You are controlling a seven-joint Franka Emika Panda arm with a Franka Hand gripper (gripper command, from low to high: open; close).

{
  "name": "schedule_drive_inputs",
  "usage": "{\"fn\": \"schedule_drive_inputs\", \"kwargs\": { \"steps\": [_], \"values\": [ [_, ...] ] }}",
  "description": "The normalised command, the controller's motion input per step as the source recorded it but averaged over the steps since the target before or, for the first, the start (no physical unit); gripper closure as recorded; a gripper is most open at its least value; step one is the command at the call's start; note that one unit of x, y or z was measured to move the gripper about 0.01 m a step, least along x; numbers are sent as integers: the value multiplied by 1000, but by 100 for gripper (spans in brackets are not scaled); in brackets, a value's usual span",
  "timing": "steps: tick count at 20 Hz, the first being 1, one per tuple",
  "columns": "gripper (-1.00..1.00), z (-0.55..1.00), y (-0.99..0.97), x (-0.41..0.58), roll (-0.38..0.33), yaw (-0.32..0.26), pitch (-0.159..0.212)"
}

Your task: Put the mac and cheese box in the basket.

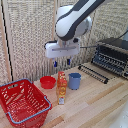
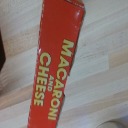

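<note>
Gripper (image 1: 62, 63) hangs directly above the mac and cheese carton (image 1: 61, 87), fingers spread, carton upright on the table (image 1: 95, 102).

Pale wooden counter (image 1: 100, 102) beneath the pincer (image 1: 62, 62); slatted beige wall (image 1: 25, 35) behind; black toaster oven (image 1: 112, 56) off to one side.
</note>
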Motion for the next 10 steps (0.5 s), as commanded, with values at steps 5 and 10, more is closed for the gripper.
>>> {"fn": "schedule_drive_inputs", "kwargs": {
  "steps": [5,10],
  "values": [
    [-100,-491,338,-223,-76,-98,22],
    [100,-466,301,-11,-62,-40,47]
  ]
}}
